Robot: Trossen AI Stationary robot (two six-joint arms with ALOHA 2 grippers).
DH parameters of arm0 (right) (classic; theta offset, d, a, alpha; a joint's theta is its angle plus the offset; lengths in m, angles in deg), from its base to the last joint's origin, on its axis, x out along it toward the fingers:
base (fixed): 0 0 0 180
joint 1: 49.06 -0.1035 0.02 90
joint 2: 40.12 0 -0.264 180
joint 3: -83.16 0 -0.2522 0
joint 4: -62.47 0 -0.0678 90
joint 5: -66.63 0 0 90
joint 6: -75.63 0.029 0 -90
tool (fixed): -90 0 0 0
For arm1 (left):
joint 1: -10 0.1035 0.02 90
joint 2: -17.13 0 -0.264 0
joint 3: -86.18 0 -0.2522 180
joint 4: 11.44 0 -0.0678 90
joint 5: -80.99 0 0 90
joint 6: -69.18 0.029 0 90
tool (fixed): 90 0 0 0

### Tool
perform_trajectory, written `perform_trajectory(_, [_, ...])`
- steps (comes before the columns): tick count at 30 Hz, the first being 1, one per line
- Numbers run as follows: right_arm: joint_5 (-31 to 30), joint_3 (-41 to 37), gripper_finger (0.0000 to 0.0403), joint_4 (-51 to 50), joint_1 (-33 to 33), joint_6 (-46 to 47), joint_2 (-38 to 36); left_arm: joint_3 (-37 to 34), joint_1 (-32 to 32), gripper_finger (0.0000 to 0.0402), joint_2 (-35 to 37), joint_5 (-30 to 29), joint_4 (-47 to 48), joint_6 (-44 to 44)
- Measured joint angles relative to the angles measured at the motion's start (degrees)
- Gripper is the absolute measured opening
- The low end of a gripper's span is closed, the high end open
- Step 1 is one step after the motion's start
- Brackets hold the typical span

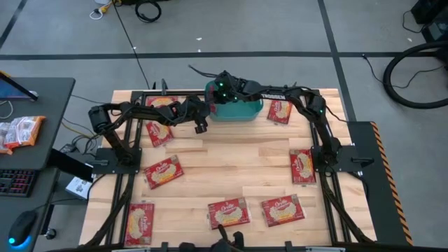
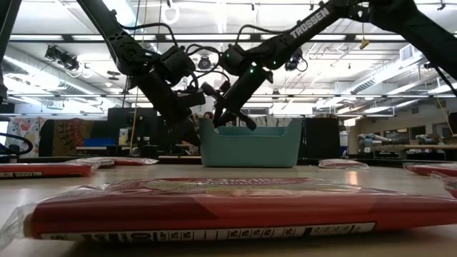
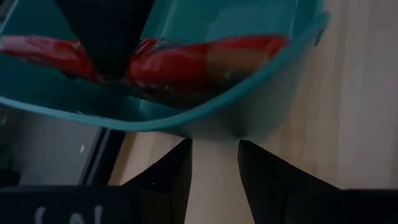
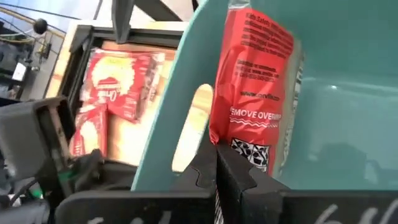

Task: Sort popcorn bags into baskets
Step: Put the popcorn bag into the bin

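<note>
Teal basket (image 1: pixel 241 110): right gripper (image 4: pixel 216 163) clamps a popcorn bag (image 4: pixel 255 87) inside; left gripper (image 3: pixel 214 163) spread beside it

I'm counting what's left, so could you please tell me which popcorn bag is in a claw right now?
The bag pinched by the right claw inside the teal basket; all others lie flat on the table, ungripped.

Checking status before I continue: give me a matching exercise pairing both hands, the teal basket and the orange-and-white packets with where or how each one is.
Things:
1. left hand
2. right hand
3. teal basket
4. orange-and-white packets

Places or states:
A. shut on a popcorn bag
B. lying on the dark side desk
C. open, holding nothing
D. standing at the far edge of the table

Pairs: 1-C, 2-A, 3-D, 4-B
</note>
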Motion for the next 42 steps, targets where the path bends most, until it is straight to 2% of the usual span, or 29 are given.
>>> perform_trajectory(11, [0.9,0.0,0.0014,1.9,0.1,1.7,0.9,0.1,0.1,0.0137,1.0,-2.8,3.6,-0.9])
perform_trajectory(14, [0.8,0.0,0.0022,1.7,0.1,2.2,0.9,0.2,0.0,0.0137,3.5,-3.2,7.6,-1.1])
perform_trajectory(17, [0.2,0.0,0.0027,1.5,-0.2,1.8,0.9,0.2,0.2,0.0137,7.3,-6.1,14.2,-1.1])
perform_trajectory(21, [0.2,0.0,0.0026,1.4,-0.3,1.5,0.9,0.2,2.6,0.0137,11.9,-6.5,21.4,-1.5])
perform_trajectory(23, [0.1,0.0,0.0025,1.4,-0.4,1.5,0.9,0.2,4.6,0.0137,12.6,-5.1,21.1,-2.2])
perform_trajectory(27, [-0.1,0.0,0.0029,1.4,-0.5,1.5,0.9,0.1,9.2,0.0137,11.4,2.2,17.4,-7.4])
perform_trajectory(32, [0.1,0.0,0.0044,1.4,-0.5,2.8,0.9,0.1,11.1,0.0137,8.6,7.3,15.7,-12.3])
perform_trajectory(42, [1.1,-0.1,0.0097,1.3,-0.6,2.0,0.9,0.1,9.0,0.0137,7.5,8.5,13.1,-12.1])
